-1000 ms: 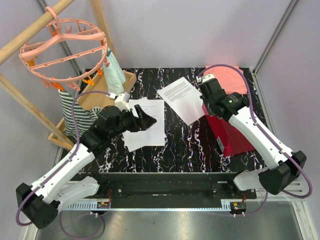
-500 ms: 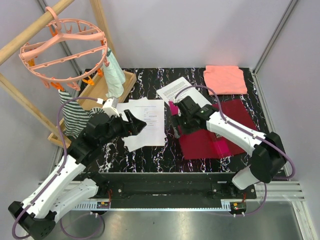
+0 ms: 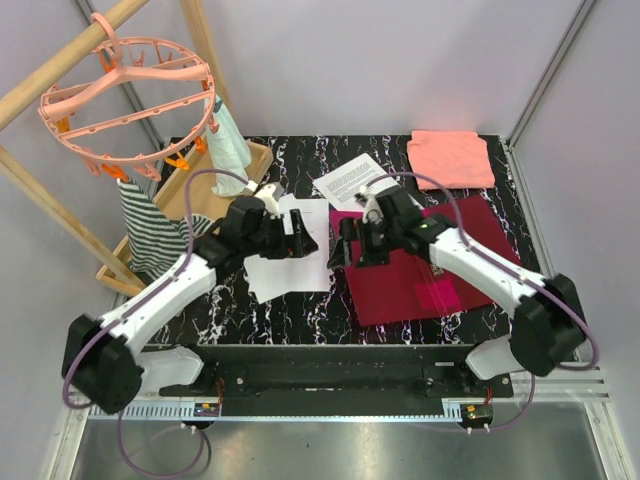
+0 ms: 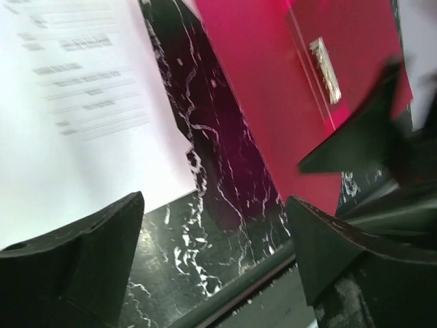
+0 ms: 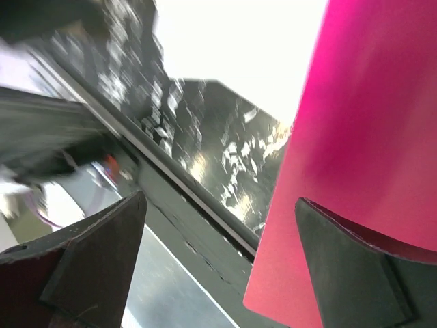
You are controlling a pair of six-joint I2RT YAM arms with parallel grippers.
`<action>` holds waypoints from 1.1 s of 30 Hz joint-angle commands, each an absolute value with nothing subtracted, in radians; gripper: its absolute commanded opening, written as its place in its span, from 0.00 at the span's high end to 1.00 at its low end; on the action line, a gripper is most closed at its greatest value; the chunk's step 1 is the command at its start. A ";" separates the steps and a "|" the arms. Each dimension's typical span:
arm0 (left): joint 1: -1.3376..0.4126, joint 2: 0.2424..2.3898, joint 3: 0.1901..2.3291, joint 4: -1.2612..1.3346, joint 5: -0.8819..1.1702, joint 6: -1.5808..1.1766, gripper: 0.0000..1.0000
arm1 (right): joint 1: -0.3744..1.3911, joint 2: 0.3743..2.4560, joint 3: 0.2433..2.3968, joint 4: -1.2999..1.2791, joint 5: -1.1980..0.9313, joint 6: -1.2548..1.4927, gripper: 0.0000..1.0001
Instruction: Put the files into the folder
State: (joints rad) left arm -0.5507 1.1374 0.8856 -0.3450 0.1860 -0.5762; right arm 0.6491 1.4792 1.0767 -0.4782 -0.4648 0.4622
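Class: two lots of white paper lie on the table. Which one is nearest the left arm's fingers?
The sheets left of the folder, beneath the left fingers; the other sheet lies angled further back.

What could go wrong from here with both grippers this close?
1. The left gripper and right gripper face each other closely between the near printed sheet and the open folder; they could collide.
2. That sheet lies flat on the table, so the open jaws may crumple or push it rather than lift it.

Folder (image 3: 405, 290) — smooth crimson plastic, metal clip (image 4: 325, 60); files (image 3: 290, 272) — matt white paper.
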 commanded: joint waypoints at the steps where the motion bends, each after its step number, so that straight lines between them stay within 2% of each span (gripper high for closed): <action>1: -0.549 1.293 0.974 -0.175 0.392 -0.604 0.03 | 0.501 1.327 1.089 -0.425 -0.526 0.502 0.00; 6: -0.569 1.402 0.989 -0.065 0.462 -0.666 0.01 | 0.404 1.312 1.092 -0.503 -0.441 0.465 0.00; 10: -0.594 1.448 1.009 -0.057 0.446 -0.686 0.01 | 0.359 1.312 1.065 -0.505 -0.399 0.454 0.02; 13: -0.629 1.534 1.026 -0.052 0.394 -0.727 0.01 | 0.318 1.312 1.048 -0.503 -0.393 0.442 0.07; 18: -0.684 1.638 1.066 -0.003 0.376 -0.784 0.01 | 0.215 1.290 1.016 -0.495 -0.362 0.465 0.07; 21: -0.695 1.689 1.086 0.034 0.377 -0.799 0.16 | 0.160 1.293 0.989 -0.497 -0.367 0.465 0.07; 22: -0.695 1.700 1.091 0.034 0.380 -0.792 0.26 | 0.147 1.292 0.976 -0.499 -0.367 0.463 0.07; 23: -0.693 1.700 1.094 0.003 0.356 -0.781 0.46 | 0.134 1.295 0.970 -0.499 -0.368 0.465 0.07; 25: -0.687 1.681 1.095 -0.046 0.335 -0.718 0.61 | 0.098 1.298 0.959 -0.499 -0.377 0.462 0.08; 26: -0.675 1.674 1.094 -0.101 0.327 -0.697 0.71 | 0.091 1.301 0.956 -0.500 -0.373 0.459 0.09; 28: -0.657 1.639 1.083 -0.152 0.330 -0.629 0.81 | 0.089 1.315 0.946 -0.502 -0.370 0.453 0.10; 29: -0.631 1.626 1.074 -0.208 0.330 -0.605 0.93 | 0.089 1.324 0.942 -0.496 -0.374 0.448 0.11; 31: -0.601 1.577 1.054 -0.261 0.324 -0.548 1.00 | 0.089 1.360 0.930 -0.488 -0.391 0.439 0.14; 33: -0.549 1.514 1.028 -0.299 0.334 -0.519 1.00 | 0.089 1.390 0.913 -0.468 -0.432 0.439 0.16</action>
